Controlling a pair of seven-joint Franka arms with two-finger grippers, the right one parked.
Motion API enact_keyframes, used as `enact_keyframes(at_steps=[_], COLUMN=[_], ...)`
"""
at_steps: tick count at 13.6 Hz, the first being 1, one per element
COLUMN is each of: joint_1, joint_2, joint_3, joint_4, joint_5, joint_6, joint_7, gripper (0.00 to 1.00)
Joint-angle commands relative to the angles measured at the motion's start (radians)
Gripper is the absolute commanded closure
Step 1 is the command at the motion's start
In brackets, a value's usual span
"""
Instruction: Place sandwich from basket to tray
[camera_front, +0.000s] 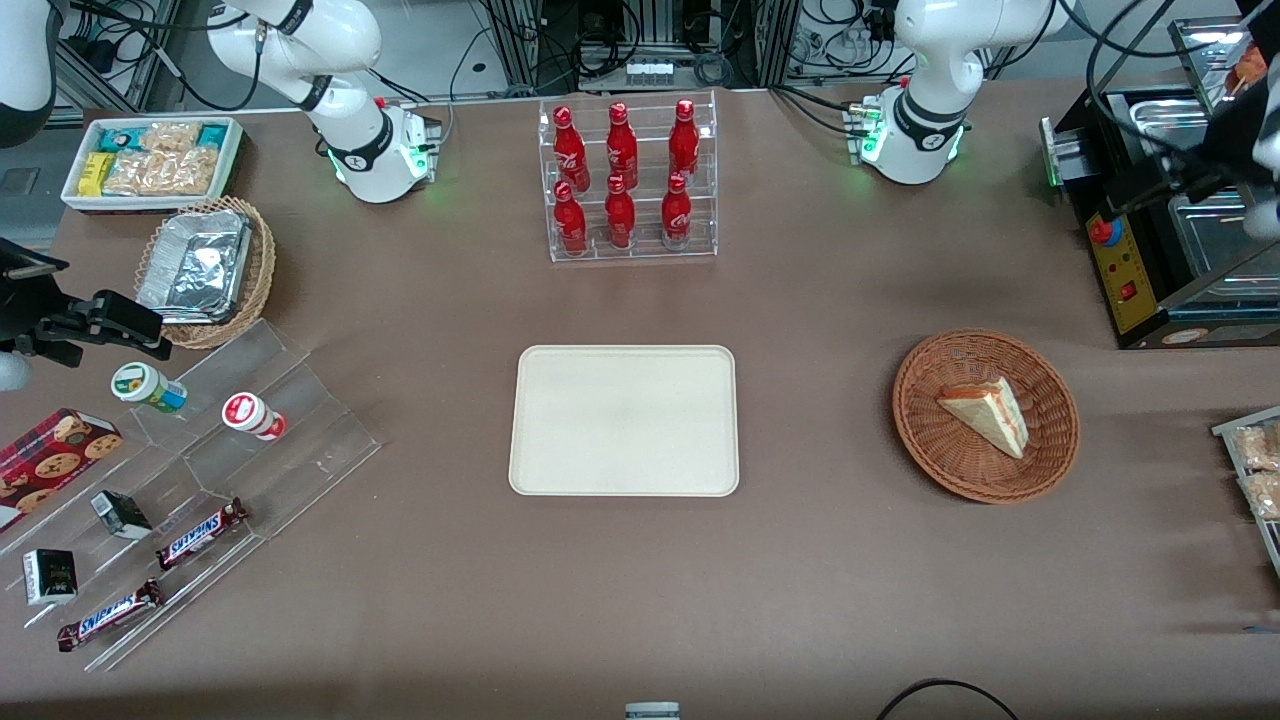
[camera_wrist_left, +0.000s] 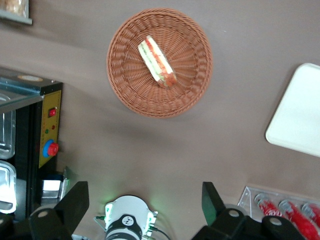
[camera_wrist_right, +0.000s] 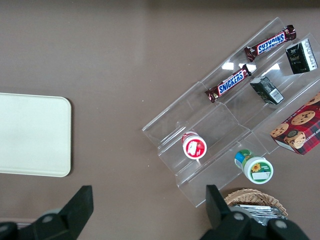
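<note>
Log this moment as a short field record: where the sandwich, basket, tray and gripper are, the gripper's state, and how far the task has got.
sandwich: wedge lying in the basket, untouched
basket: round brown wicker, toward the working arm's end of the table
tray: cream rectangle, mid-table, nothing on it
gripper: open, held high above the table, holding nothing
bottles: six red ones in a clear rack, farther from the front camera than the tray
task progress: not begun; sandwich not yet grasped
</note>
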Motion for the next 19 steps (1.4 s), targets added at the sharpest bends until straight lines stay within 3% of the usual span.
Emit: enact_keyframes(at_steps=[1, 5, 8, 17, 19], joint_1=[0.025, 0.015, 0.009, -0.014, -0.021], joint_2=[0.057, 0.074, 0.131, 0.346, 0.382], joint_3=[-0.011, -0.004, -0.004, -0.004, -0.003], joint_4=[-0.013, -0.187, -0.255, -0.334, -0.344], joint_5=[0.005, 0.003, 0.008, 0.015, 0.052], joint_6=[0.060, 0.308, 0.465, 0.799, 0.827], joint_7=[-0.171, -0.528, -0.666, -0.745, -0.779], gripper=[0.00, 0.00, 0.00, 0.00, 0.00])
